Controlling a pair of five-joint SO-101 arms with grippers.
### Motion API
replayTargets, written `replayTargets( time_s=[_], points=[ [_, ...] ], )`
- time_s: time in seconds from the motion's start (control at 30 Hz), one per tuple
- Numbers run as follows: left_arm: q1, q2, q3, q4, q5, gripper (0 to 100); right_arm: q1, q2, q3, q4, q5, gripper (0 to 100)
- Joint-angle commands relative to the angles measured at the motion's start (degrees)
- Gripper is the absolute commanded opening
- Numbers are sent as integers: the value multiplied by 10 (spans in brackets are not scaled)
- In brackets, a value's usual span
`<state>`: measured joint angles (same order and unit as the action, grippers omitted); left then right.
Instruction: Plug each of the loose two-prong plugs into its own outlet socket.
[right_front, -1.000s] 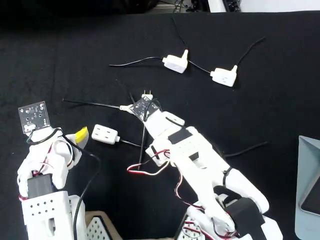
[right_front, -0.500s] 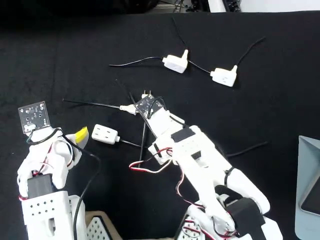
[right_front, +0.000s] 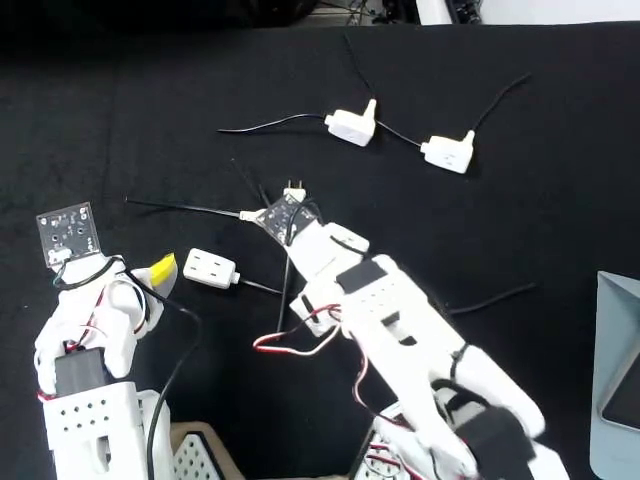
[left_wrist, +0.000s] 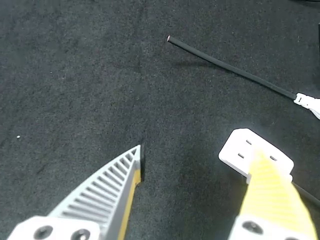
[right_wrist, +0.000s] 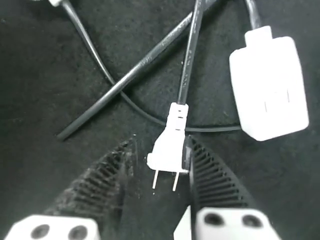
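1. Black cloth-covered table (right_front: 120, 120): carries both arms, the cords and the sockets.
2. Right gripper (right_wrist: 161, 145), on the white arm: jaws partly spread and straddling the plug. One finger is just beside it, the other apart; nothing is clamped.
3. Left gripper (left_wrist: 192, 160): jaws wide, holding nothing, with its yellow-faced finger just beside a white rectangular outlet socket (left_wrist: 255, 150).
4. Two more white sockets (right_front: 352, 127) lie at the far side, well apart from both grippers.
5. Small white two-prong plug (right_wrist: 169, 150) on a black cord: lies flat on the cloth, with a white socket block (right_wrist: 270, 85) near.

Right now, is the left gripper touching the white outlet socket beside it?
Apart. The high view shows dark table between the yellow finger of the left gripper and the outlet socket.
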<state>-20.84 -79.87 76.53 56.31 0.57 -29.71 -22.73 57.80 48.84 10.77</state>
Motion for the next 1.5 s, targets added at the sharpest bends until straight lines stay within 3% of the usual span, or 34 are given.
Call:
replayTargets(
  time_s=[0.0,0.23,0.57,0.73,0.9,1.17,1.33,1.47],
  points=[
    [-7,-4,-2,-11,2,332,21,53,-11,-31,-5,149],
    [-7,-4,-2,-11,2,332,27,83,-11,-36,-4,147],
    [-7,-4,-2,-11,2,332,40,83,-41,-37,-1,14],
    [-7,-4,-2,-11,2,332,42,83,-40,-33,-4,23],
    [-7,-4,-2,-11,2,332,42,83,-43,-33,-4,95],
    [-7,-4,-2,-11,2,332,42,83,-55,-33,-3,94],
    [-7,-4,-2,-11,2,332,42,83,-55,-33,-1,18],
    [-7,-4,-2,-11,1,332,42,84,-53,-2,0,15]
  ],
)
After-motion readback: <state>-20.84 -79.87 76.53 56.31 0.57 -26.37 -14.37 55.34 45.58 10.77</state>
